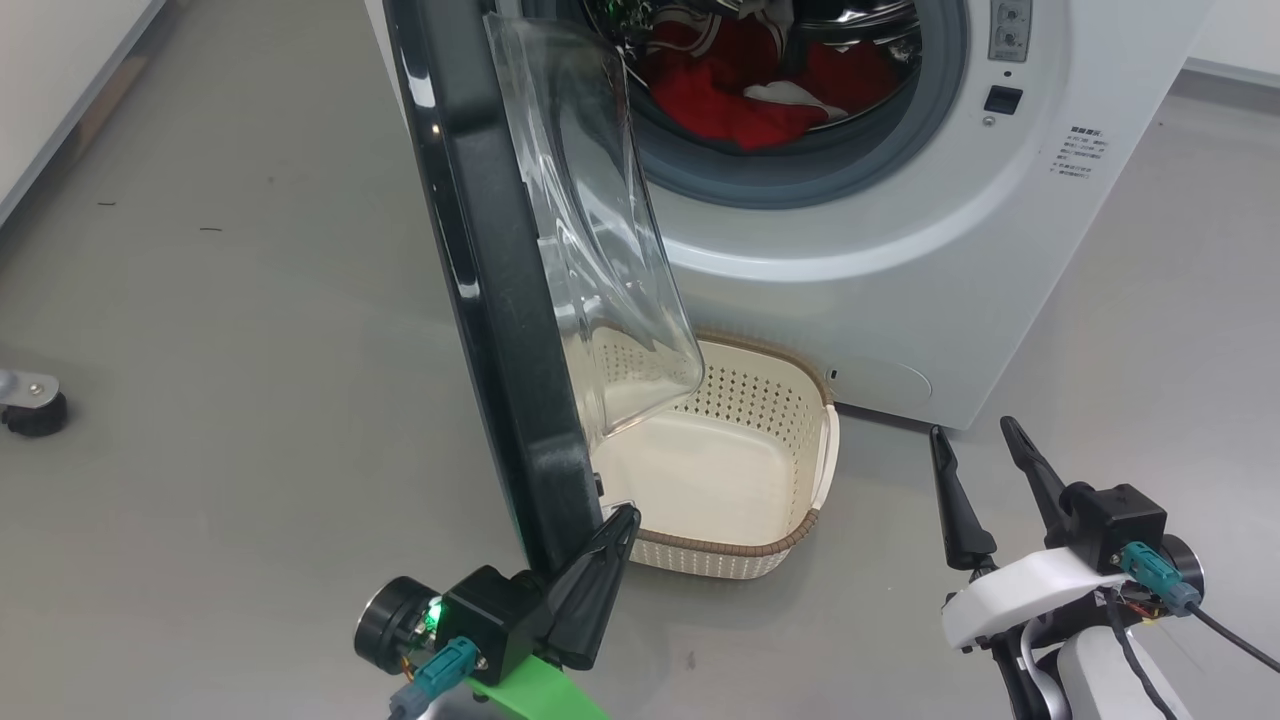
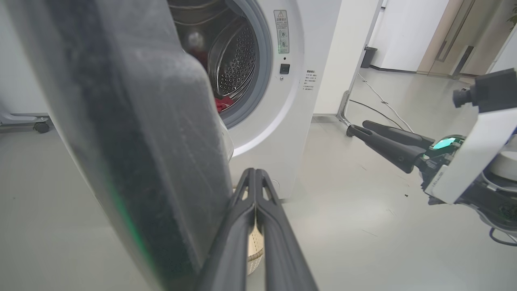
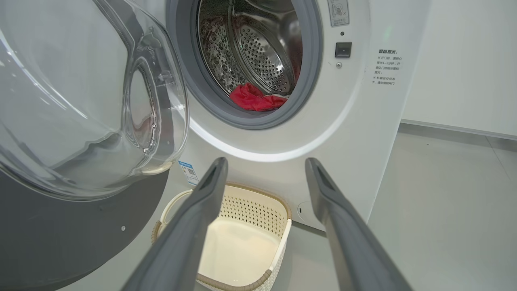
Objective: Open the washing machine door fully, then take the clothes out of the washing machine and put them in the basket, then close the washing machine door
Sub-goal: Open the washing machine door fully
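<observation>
Door (image 1: 500, 300) swung out; your left gripper (image 1: 622, 518), 2 fingers pressed together, sits at its lower edge. Right gripper (image 1: 972, 428) hovers spread. Clothes (image 1: 740, 90) lie inside the washing machine (image 1: 900, 250), basket (image 1: 720, 548) on floor below.

A black caster (image 1: 33, 410) stands on the grey floor (image 1: 250, 330), far to the left. Cables (image 2: 383, 101) trail across the floor near a dark bin (image 2: 368, 56) by the white wall (image 2: 347, 40).
</observation>
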Robot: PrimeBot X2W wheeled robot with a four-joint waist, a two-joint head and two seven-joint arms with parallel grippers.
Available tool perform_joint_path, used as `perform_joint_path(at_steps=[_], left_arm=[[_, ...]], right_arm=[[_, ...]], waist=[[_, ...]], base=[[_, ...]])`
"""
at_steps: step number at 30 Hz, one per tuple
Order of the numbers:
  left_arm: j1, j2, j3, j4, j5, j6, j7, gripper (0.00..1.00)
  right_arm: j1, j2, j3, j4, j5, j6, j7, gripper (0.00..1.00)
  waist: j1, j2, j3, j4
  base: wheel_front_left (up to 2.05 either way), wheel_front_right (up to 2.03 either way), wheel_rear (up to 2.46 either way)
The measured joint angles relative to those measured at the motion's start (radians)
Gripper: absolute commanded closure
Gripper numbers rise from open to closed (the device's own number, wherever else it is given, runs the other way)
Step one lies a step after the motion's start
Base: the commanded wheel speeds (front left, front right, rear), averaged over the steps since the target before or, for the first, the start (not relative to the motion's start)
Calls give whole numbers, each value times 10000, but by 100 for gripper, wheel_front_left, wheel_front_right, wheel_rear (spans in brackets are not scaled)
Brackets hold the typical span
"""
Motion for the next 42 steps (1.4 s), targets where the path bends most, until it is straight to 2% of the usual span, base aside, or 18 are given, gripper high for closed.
perform_joint_path(at_steps=[23,42], left_arm=[[350,-2,1035,215,12,541,-376,100],[686,318,3026,579,6,704,-888,100]], right_arm=[[-1,4,-19,-12,0,0,0,0],[-12,4,-79,-23,-2,0,0,0]], waist=[[0,0,113,349],[0,0,241,376]], base=[[0,0,0],[0,0,0]])
